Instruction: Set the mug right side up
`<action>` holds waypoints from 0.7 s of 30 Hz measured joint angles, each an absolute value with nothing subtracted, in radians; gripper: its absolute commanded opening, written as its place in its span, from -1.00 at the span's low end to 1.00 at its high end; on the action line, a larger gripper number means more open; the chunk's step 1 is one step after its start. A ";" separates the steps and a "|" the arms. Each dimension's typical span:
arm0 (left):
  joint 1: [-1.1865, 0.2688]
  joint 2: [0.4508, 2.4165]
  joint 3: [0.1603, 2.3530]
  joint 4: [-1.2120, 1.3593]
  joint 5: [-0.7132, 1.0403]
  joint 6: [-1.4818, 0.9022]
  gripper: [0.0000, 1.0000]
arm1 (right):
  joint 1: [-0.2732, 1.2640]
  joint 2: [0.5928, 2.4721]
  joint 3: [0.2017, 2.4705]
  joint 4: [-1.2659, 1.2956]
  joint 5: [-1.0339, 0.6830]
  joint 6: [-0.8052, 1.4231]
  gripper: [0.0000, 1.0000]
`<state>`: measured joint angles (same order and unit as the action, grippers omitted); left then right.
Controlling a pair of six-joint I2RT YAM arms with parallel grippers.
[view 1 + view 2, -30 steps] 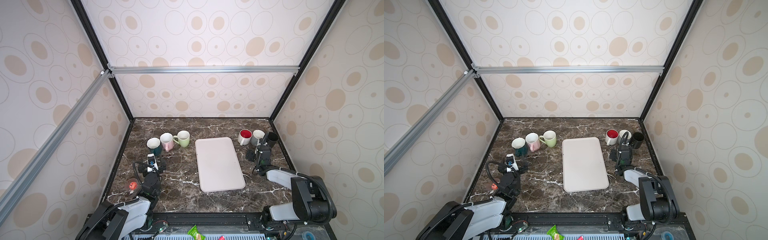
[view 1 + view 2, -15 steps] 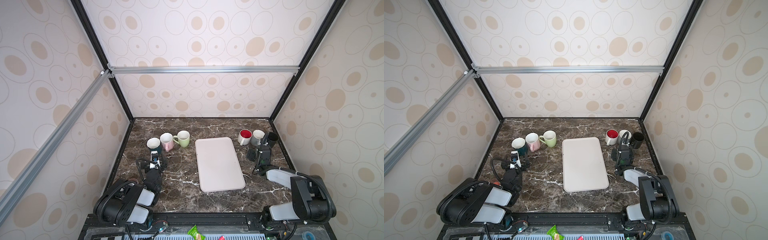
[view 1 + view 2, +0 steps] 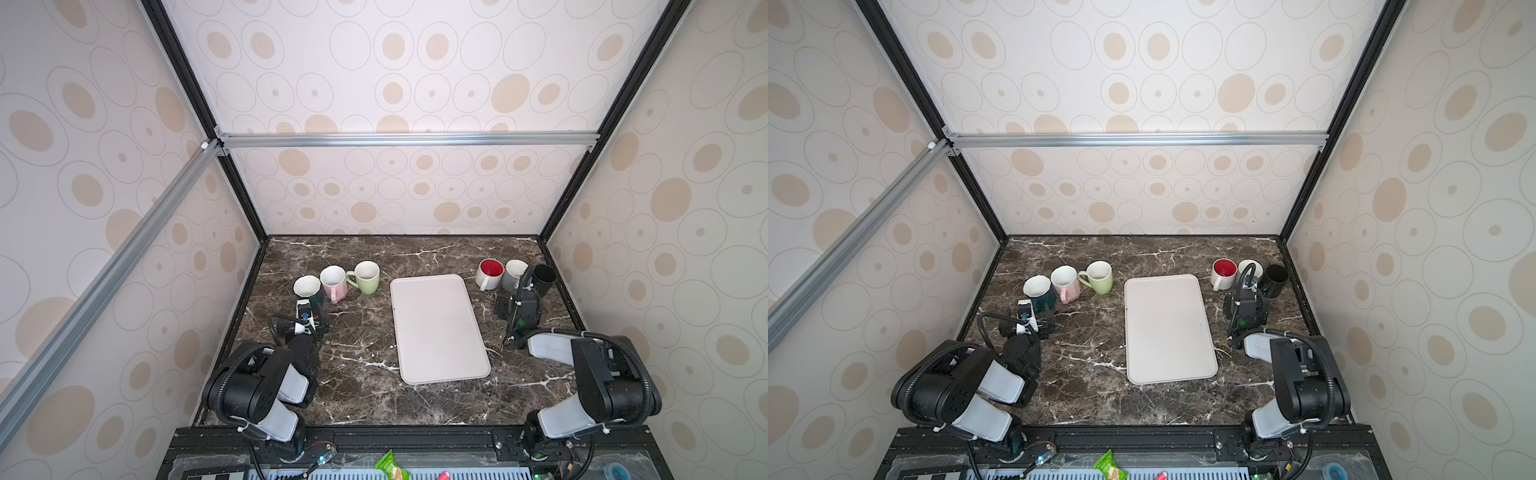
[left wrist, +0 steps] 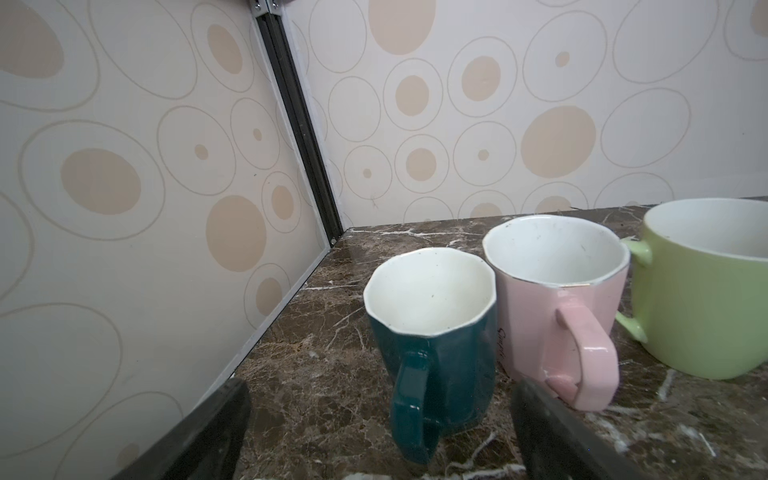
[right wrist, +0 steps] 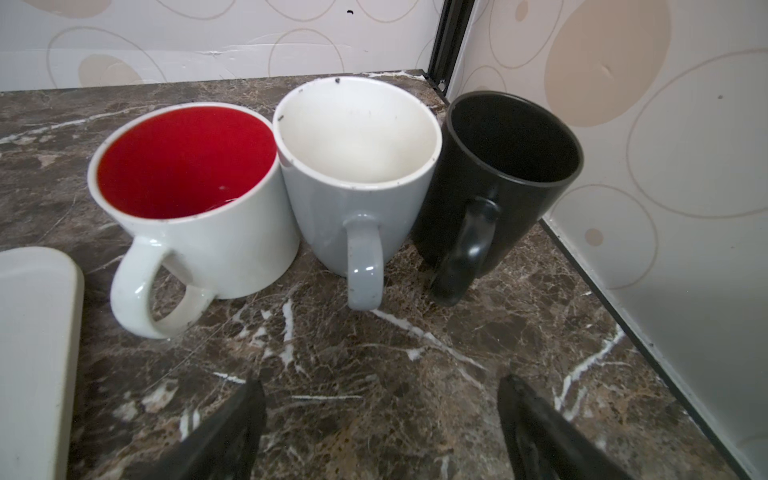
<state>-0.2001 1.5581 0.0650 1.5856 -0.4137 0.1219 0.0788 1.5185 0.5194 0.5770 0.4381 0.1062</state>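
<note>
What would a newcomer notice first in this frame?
Two tight rows of three mugs, all right side up: teal mug, pink mug and green mug at back left, red-lined mug, grey mug and black mug at back right. A pale empty tray lies between them. The left hand and right hand stand open, one facing each row.

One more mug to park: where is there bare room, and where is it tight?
Free: the tray, the marble between it and the green mug, and the strip behind both mug rows. Tight: teal mug and pink mug at the left gripper; red-lined mug, grey mug, black mug at the right gripper.
</note>
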 measured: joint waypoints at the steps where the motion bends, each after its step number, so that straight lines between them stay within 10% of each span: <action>1: -0.193 1.558 0.065 1.586 -0.399 0.118 0.97 | 0.079 1.518 0.519 0.579 0.437 0.104 0.79; 21: -0.100 1.584 0.172 1.422 -0.224 0.033 0.97 | 0.091 1.547 0.399 0.819 0.310 0.031 0.86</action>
